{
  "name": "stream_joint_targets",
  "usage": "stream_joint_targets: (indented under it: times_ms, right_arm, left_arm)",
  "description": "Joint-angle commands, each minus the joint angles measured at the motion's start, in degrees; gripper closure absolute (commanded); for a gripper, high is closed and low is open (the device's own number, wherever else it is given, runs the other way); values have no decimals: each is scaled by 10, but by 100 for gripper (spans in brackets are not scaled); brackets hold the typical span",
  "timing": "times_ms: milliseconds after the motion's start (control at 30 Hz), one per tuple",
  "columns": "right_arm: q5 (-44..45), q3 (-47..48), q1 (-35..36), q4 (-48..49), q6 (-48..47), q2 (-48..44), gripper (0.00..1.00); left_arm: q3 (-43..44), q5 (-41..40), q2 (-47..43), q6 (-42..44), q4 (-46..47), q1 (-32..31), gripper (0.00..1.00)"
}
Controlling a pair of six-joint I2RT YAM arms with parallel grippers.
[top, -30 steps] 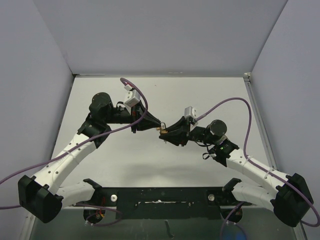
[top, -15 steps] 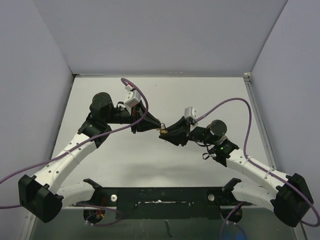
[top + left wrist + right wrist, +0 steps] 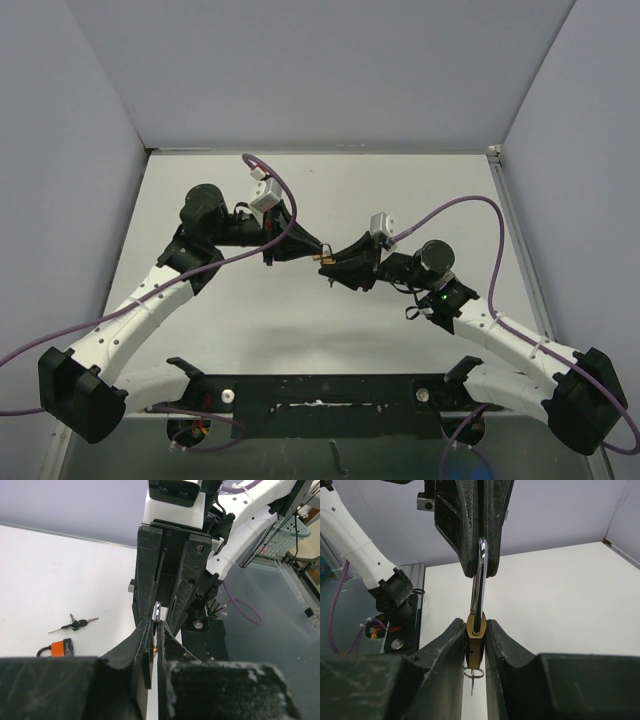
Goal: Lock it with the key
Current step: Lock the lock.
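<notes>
Above mid-table, left end effector (image 3: pixel 318 247) pinching shackle (image 3: pixel 481 580), right end effector (image 3: pixel 330 263) clamping padlock (image 3: pixel 476 647), poses unchanged.

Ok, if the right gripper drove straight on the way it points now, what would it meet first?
The left gripper, head-on: it pinches the top of the shackle of the brass padlock that the right gripper holds. Only the bare shackle separates them, as far as the wrist view shows.

A: What carries everything here?
B: A plain white table (image 3: pixel 45 570), filling the left of the left wrist view.
A: Anything lying on it?
B: An orange padlock (image 3: pixel 59 647) at lower left, and just above it a small bunch of keys (image 3: pixel 75 624) — near, not touching.
</notes>
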Motion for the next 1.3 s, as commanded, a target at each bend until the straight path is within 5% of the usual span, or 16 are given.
stream_joint_targets:
  times_ms: [0,800,1267]
  right_arm:
    - [37,14,3,42,-15,-24,100]
    - [-40,101,3,54,-17,-15,100]
    - [59,117,2,-7,-102,-40,100]
  left_arm:
    - [5,20,9,-30,22,-4,100]
    - [11,-12,0,32,-77,-29,100]
    - [4,-5,-7,28,-94,-50,100]
